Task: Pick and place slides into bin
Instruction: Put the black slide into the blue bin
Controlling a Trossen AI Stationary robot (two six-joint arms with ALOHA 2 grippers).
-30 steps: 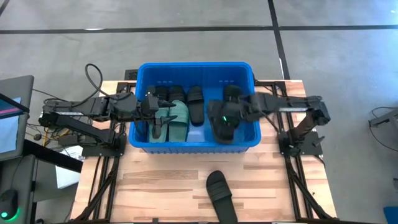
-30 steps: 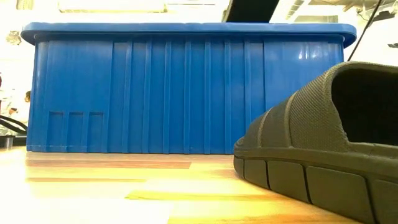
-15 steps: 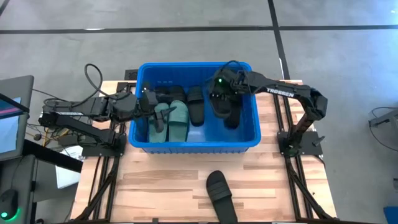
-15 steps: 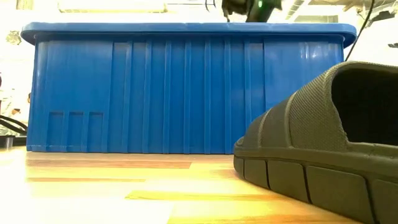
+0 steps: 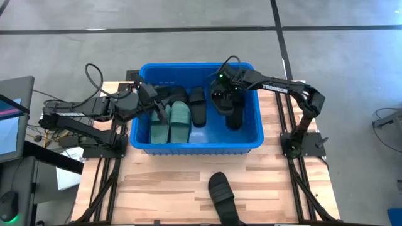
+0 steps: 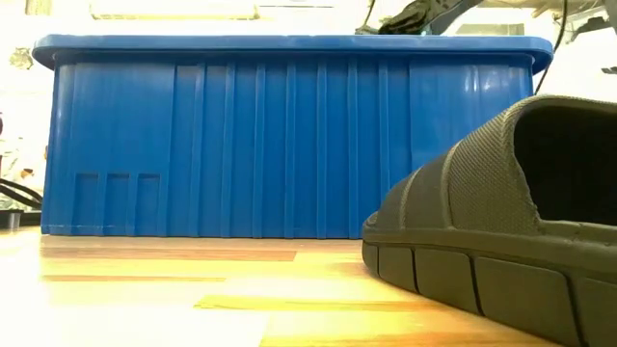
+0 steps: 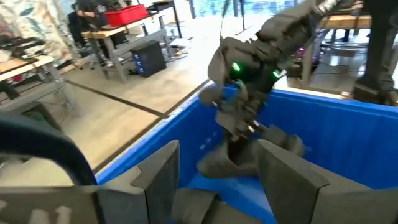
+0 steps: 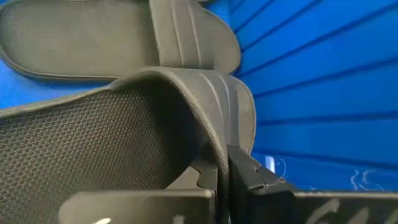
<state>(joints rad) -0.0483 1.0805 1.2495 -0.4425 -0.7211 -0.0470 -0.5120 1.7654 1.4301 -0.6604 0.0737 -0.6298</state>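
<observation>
The blue bin [image 5: 196,141] stands at the table's far middle. In it lie two green slides [image 5: 171,122] side by side and several black slides [image 5: 198,107]. One black slide [image 5: 221,196] lies sole down on the table near the front edge and looms large in the low view [image 6: 501,222]. My right gripper [image 5: 220,94] is inside the bin's far right part, shut on another black slide [image 7: 233,152]. My left gripper [image 5: 158,108] is open over the bin's left part, above the green slides, with nothing between its fingers [image 7: 158,177]. My right gripper pinches the black slide's strap at its edge [image 8: 219,158] between its two fingers, with the strap's inner side on one finger and its ribbed outer side on the other. The fingers slant down from above. The slide hangs below them inside the bin. Whether its lower end touches the slides beneath I cannot tell.
The bin's ribbed near wall [image 6: 289,135] fills the low view. Bare wooden table [image 5: 157,188] lies in front of the bin on both sides of the loose slide. A monitor [image 5: 12,119] and cables stand off the table's left edge.
My right gripper has carried its black slide from above the bin's near right part toward the far wall and down into the bin, staying shut. My left gripper has turned at the wrist while staying open. The green slide under it now lies flat beside the other.
</observation>
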